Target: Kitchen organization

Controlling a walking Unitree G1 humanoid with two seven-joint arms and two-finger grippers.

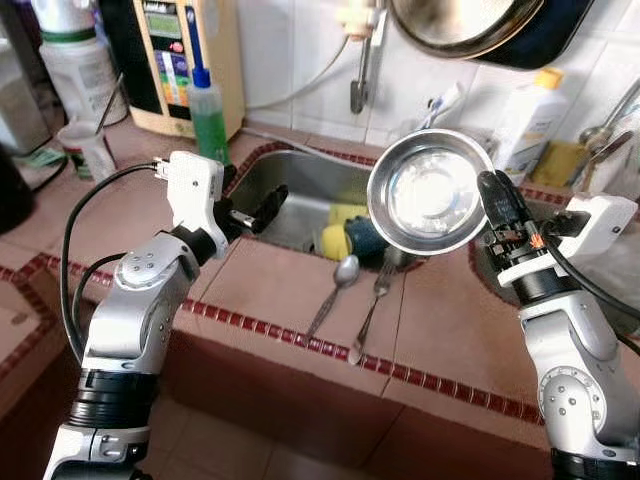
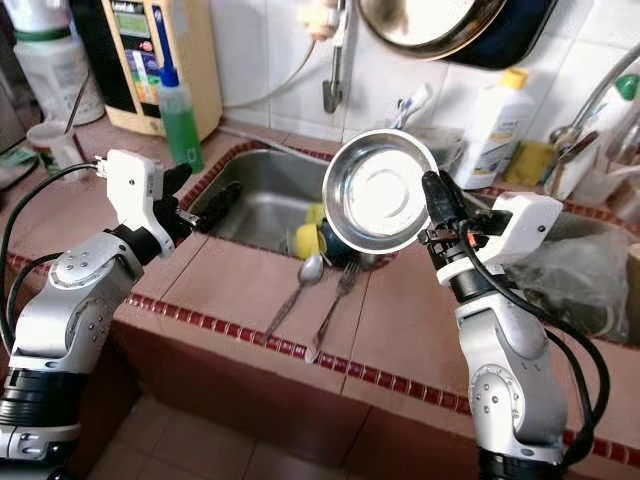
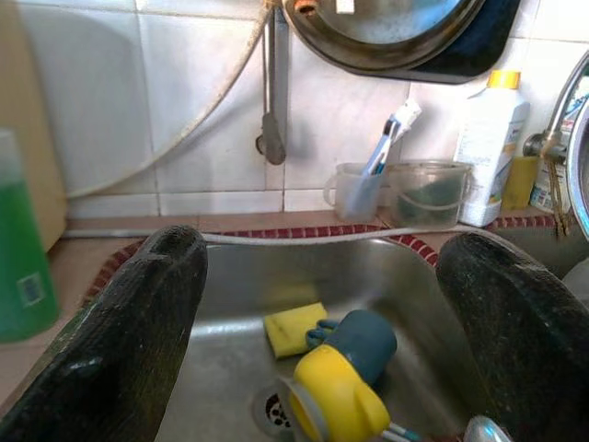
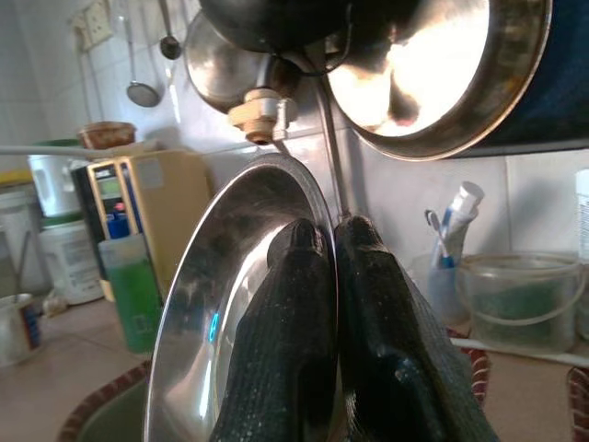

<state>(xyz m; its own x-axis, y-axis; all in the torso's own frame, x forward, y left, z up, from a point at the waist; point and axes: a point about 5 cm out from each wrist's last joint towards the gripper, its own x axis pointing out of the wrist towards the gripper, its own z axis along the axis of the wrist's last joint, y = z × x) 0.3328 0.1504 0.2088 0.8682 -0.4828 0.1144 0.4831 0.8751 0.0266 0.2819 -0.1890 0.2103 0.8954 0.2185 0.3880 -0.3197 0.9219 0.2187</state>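
In the left eye view, the right gripper [image 1: 492,192] holds a shiny steel plate [image 1: 430,192] by its rim, lifted on edge above the sink's front right corner, its hollow face turned toward the camera. The left gripper [image 1: 258,212] hangs over the sink's [image 1: 300,190] left rim, fingers spread and holding nothing. A spoon [image 1: 335,290] and a fork [image 1: 372,305] lie side by side across the tiled counter's [image 1: 260,290] front edge, their heads at the sink's front rim. A green soap bottle [image 1: 209,112] stands at the sink's back left corner.

The right eye view shows the same scene: a white bottle with a yellow cap [image 2: 493,120] stands by the wall behind the sink's right side.

In the left wrist view, the two black fingers [image 3: 129,341] stand wide apart with the basin between them. Down by the drain lie a yellow sponge [image 3: 293,329], a blue mug and a yellow mug. A clear cup holding a toothbrush [image 3: 359,189] sits on the back ledge.

In the right wrist view, the fingers [image 4: 281,368] are pinched together on the plate's rim, one on each face
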